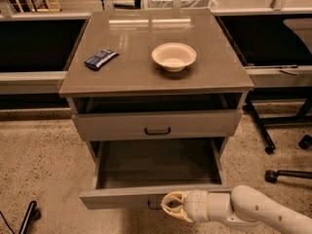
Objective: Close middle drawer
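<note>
The middle drawer [151, 197] is pulled far out of the grey cabinet. It is a long, deep, empty tray with a low flat front panel. Its small dark centre handle [155, 206] shows just left of my gripper. My gripper [170, 206] is on the white arm that comes in from the lower right. It sits right at the front panel's centre, nearly closed and holding nothing. Whether it touches the panel I cannot tell. Above is the taller-fronted drawer [157, 125] with a black loop handle, standing slightly out.
A cream bowl [174, 56] and a dark blue packet [100, 59] lie on the cabinet top [146, 77]. Chair bases with castors [271, 175] stand on the floor at the right. A dark object [28, 217] lies at the lower left. Low shelving flanks the cabinet.
</note>
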Available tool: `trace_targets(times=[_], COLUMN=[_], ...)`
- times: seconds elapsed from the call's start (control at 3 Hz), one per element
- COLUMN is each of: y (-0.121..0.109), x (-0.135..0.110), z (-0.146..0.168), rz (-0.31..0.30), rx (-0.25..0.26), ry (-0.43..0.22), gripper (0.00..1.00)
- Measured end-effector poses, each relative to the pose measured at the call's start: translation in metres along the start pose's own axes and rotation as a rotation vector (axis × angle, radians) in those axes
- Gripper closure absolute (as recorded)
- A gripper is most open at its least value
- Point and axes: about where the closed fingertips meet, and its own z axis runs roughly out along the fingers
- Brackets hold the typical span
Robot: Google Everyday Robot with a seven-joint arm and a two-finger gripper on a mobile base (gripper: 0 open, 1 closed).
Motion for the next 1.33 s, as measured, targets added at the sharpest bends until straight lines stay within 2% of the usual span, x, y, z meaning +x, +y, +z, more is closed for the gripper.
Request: trace_targets(times=[0.33, 0.67, 1.0, 1.33], y=[0.007, 0.009, 0.006, 0.005], x=[0.022, 0.037, 0.044, 0.044], z=[0.011, 0.020, 0.029, 0.029], rz=[0.008, 0.010, 0.008, 0.008], rx=[0.013, 0.035, 0.051, 0.053], ry=[0.018, 0.046, 0.067, 0.069], gripper=[0.96, 1.00, 1.00, 0.82])
